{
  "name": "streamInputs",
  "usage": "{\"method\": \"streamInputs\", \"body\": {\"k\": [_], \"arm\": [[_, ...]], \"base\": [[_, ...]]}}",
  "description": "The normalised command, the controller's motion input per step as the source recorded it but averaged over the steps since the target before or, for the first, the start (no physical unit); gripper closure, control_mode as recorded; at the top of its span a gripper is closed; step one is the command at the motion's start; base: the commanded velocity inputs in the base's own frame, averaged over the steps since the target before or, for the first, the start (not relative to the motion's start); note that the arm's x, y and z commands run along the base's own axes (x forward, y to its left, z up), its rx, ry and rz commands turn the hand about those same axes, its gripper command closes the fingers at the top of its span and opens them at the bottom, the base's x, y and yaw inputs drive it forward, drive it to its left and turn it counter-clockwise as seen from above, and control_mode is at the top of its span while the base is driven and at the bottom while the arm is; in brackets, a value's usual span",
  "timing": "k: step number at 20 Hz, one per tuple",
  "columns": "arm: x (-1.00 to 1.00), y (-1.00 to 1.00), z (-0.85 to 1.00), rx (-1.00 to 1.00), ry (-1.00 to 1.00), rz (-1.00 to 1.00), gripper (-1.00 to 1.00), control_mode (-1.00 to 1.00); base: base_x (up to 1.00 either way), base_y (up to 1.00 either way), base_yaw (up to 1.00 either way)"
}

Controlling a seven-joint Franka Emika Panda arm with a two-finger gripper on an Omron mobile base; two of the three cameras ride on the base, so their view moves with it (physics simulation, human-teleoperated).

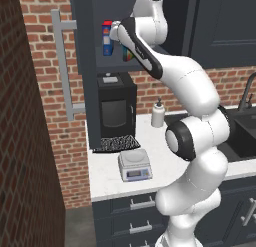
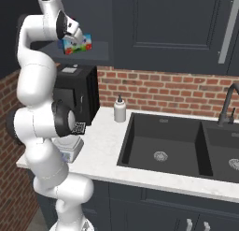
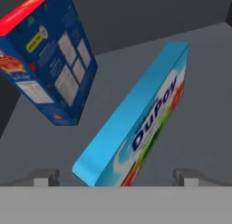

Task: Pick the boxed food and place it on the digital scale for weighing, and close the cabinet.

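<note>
The light-blue boxed food (image 3: 136, 128) stands on the shelf of the open dark cabinet (image 1: 86, 51); it also shows as a colourful box (image 2: 78, 44) at the end of my hand. My gripper (image 3: 117, 177) is inside the cabinet, open, with one fingertip on each side of the box's near end and a gap on both sides. From the right base view the gripper (image 2: 70, 36) is right against the box. The silver digital scale (image 1: 134, 165) sits near the counter's front edge, below the cabinet, with nothing on its platform.
A tall red-and-blue box (image 3: 50, 60) stands close beside the boxed food on the shelf. The cabinet door is swung out left, with its bar handle (image 1: 62, 66). A black coffee machine (image 1: 116, 108), a white bottle (image 1: 158, 113) and the black sink (image 2: 163, 148) are on the counter.
</note>
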Motion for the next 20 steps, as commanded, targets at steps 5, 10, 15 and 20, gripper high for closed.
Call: {"method": "streamInputs", "body": {"k": [5,10,15,20], "arm": [[0.23,0.03,-0.01,0.00,0.02,0.00,-1.00,-1.00],[0.18,0.03,0.00,0.00,0.00,0.00,-1.00,-1.00],[0.01,0.00,-0.02,0.00,0.01,0.00,-1.00,-1.00],[0.00,0.00,-0.24,0.00,0.00,0.00,-1.00,-1.00]], "base": [[0.00,0.00,0.00],[0.00,0.00,0.00],[0.00,0.00,0.00],[0.00,0.00,0.00]]}}
